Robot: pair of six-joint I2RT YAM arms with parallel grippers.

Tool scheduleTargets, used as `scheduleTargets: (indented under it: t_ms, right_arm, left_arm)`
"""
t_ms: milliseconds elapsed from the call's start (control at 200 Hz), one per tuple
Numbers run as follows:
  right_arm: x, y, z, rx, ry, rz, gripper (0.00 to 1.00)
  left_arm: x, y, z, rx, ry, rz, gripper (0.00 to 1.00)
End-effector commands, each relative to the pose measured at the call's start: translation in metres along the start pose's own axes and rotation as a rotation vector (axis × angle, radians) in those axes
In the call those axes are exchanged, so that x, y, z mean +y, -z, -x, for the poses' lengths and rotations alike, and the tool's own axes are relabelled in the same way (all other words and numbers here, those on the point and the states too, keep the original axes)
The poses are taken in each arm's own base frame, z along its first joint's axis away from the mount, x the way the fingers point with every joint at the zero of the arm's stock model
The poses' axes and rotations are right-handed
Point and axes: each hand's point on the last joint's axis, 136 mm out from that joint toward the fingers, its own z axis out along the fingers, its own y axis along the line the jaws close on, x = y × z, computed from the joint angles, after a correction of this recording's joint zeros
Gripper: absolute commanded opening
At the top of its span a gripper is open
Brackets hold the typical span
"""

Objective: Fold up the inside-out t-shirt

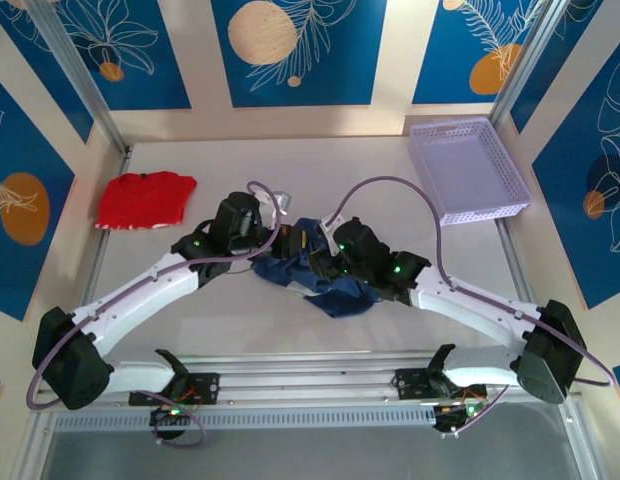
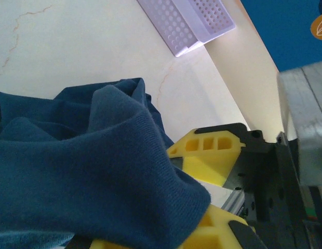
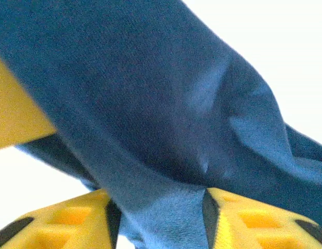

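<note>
two arms reach in from the lower corners of the top view, elbows bent out wide, and their wrists meet over the middle of the counter [image 1: 290, 170]. the left hand [image 1: 277, 235] and the right hand [image 1: 328, 248] face each other there, close together, both at the inside-out t-shirt [image 1: 335, 292]. it lies bunched in a dark blue heap at the centre of the frame, between and just under the two wrists. in the left wrist view the left hand is clenched, with a thick fold of the blue cloth caught between its yellow fingers [image 2: 208, 153] and draped over them. in the right wrist view the right hand's yellow fingers [image 3: 62, 225] stand part way apart at the bottom of the frame. a twist of cloth fills the gap and touches both; i cannot tell whether it is pinched firm. a red garment [image 1: 145, 198] lies at the upper left and a lilac basket [image 1: 468, 168] at the upper right, both well apart from the shirt.
</note>
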Motion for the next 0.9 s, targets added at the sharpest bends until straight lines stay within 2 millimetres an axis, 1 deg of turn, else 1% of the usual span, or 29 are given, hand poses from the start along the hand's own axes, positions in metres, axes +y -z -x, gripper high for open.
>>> scheduleTargets:
  t_ms: [0,25,65,105,160,175,230,255,290,345,400,465,555,665,760,845,895]
  right_arm:
    - [-0.005,-0.003,0.016,-0.054,-0.024,-0.001,0.23]
    - [-0.006,-0.002,0.016,-0.049,-0.027,0.002,0.17]
    - [-0.007,0.002,0.015,-0.039,-0.03,0.011,0.11]
    - [-0.007,0.008,0.015,-0.029,-0.032,0.034,0.07]
    - [-0.005,0.018,0.015,-0.021,-0.04,0.083,0.05]
    - [-0.002,0.025,0.017,-0.02,-0.043,0.122,0.03]
    - [0.004,0.039,0.022,-0.022,-0.068,0.22,0.02]
    - [0.009,0.048,0.024,-0.024,-0.083,0.283,0.01]
    - [0.012,0.059,0.031,-0.034,-0.112,0.362,0.01]
    - [0.023,0.077,0.039,-0.04,-0.144,0.499,0.01]
    - [0.03,0.092,0.047,-0.045,-0.172,0.612,0.01]
    - [0.035,0.101,0.055,-0.051,-0.19,0.695,0.0]
    - [0.042,0.106,0.063,-0.057,-0.208,0.792,0.0]
    - [0.042,0.103,0.067,-0.057,-0.223,0.829,0.0]
    - [0.038,0.1,0.069,-0.064,-0.239,0.825,0.0]
    - [0.035,0.099,0.072,-0.073,-0.254,0.82,0.0]
    - [0.033,0.098,0.073,-0.076,-0.261,0.816,0.0]
  left_arm:
    - [-0.005,0.005,0.013,-0.029,-0.023,-0.007,0.0]
    - [-0.004,0.006,0.013,-0.032,-0.023,0.001,0.0]
    - [-0.001,0.007,0.014,-0.036,-0.022,0.016,0.0]
    - [0.003,0.009,0.016,-0.045,-0.021,0.032,0.0]
    - [0.008,0.013,0.021,-0.06,-0.025,0.058,0.0]
    - [0.01,0.015,0.022,-0.063,-0.027,0.066,0.0]
    - [0.018,0.022,0.028,-0.081,-0.043,0.108,0.0]
    - [0.022,0.026,0.03,-0.09,-0.055,0.133,0.0]
    - [0.029,0.033,0.034,-0.106,-0.072,0.176,0.0]
    - [0.037,0.043,0.039,-0.129,-0.098,0.235,0.0]
    - [0.04,0.048,0.042,-0.143,-0.127,0.264,0.0]
    - [0.039,0.05,0.043,-0.143,-0.152,0.266,0.0]
    - [0.031,0.046,0.041,-0.128,-0.176,0.22,0.04]
    - [0.025,0.043,0.037,-0.108,-0.199,0.174,0.1]
    - [0.024,0.045,0.032,-0.102,-0.225,0.172,0.21]
    - [0.025,0.049,0.023,-0.098,-0.252,0.183,0.34]
    - [0.026,0.051,0.017,-0.095,-0.263,0.193,0.39]
